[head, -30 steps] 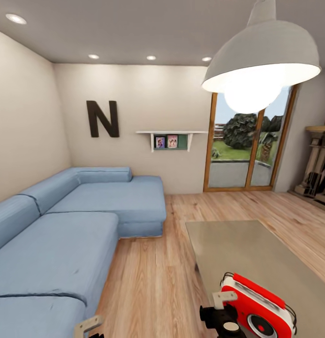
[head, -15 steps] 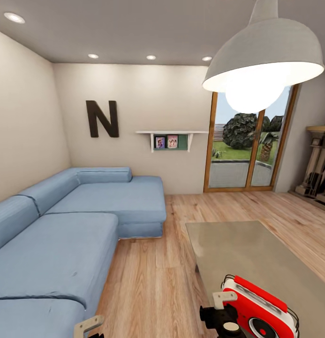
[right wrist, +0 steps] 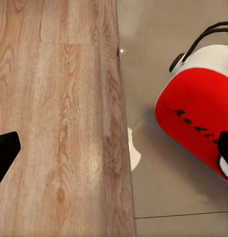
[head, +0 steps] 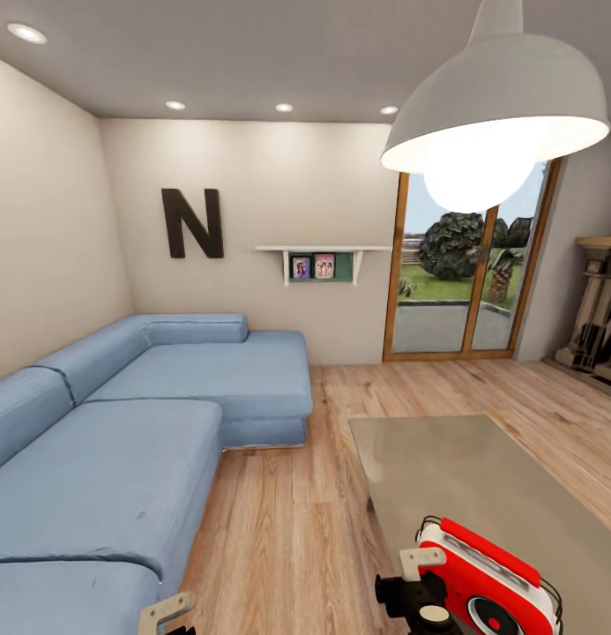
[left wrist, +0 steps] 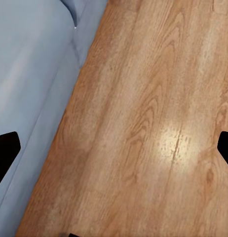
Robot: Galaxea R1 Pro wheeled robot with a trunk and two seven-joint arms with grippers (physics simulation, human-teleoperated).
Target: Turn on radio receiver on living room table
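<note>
The radio receiver [head: 490,582] is cut off by the frame edge on the table [head: 481,467]. Both pincers are spread wide, their fingertips barely seen.

I'm looking at a blue sectional sofa [head: 137,414] running along the left wall, a big black N [head: 193,223] hanging above it, and a white shelf [head: 323,250] holding framed pictures. A white pendant lamp [head: 495,106] is glowing overhead near the glass doors [head: 464,273].

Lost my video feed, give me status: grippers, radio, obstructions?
Both jaws open, empty. Radio receiver upright at table near edge, beside right gripper, untouched. Nothing between them.
</note>
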